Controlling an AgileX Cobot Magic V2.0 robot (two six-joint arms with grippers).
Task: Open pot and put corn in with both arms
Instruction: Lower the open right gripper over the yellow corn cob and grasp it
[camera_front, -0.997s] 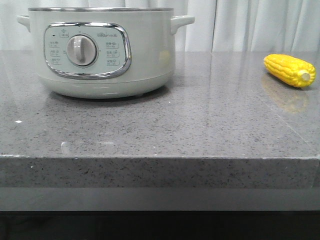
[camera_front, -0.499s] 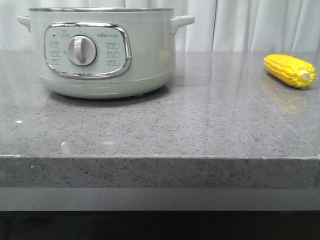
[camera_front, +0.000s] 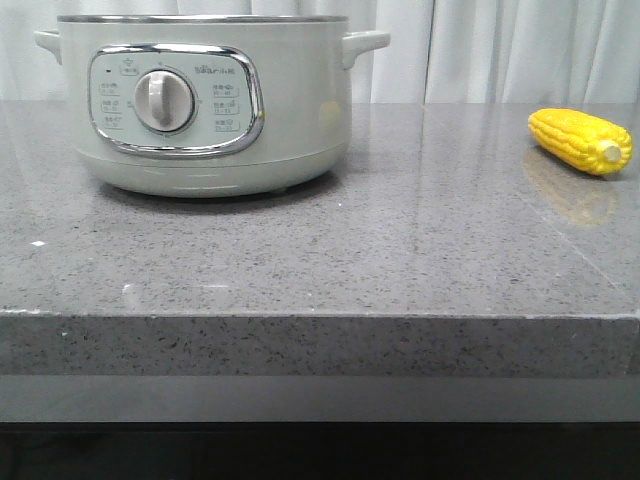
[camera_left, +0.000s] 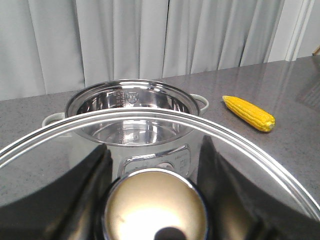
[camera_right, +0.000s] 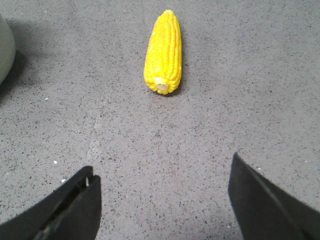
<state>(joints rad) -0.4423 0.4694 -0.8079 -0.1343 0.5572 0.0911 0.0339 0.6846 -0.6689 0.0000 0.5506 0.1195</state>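
Observation:
The pot (camera_front: 200, 100) stands at the back left of the counter; in the left wrist view it is open, its bare steel inside (camera_left: 131, 131) showing. My left gripper (camera_left: 155, 202) is shut on the round knob (camera_left: 156, 215) of the steel-rimmed glass lid (camera_left: 260, 152), held up in front of the pot. The corn (camera_front: 580, 140) lies at the far right of the counter, to the right of the pot (camera_left: 248, 113). My right gripper (camera_right: 162, 200) hangs open over bare counter, with the corn (camera_right: 163, 52) ahead of it, stub end toward the fingers. Neither gripper shows in the front view.
The grey speckled stone counter (camera_front: 300, 250) has its front edge near the camera. White curtains (camera_front: 500, 50) hang behind it. A slice of the pot's wall (camera_right: 4, 50) shows at the edge of the right wrist view.

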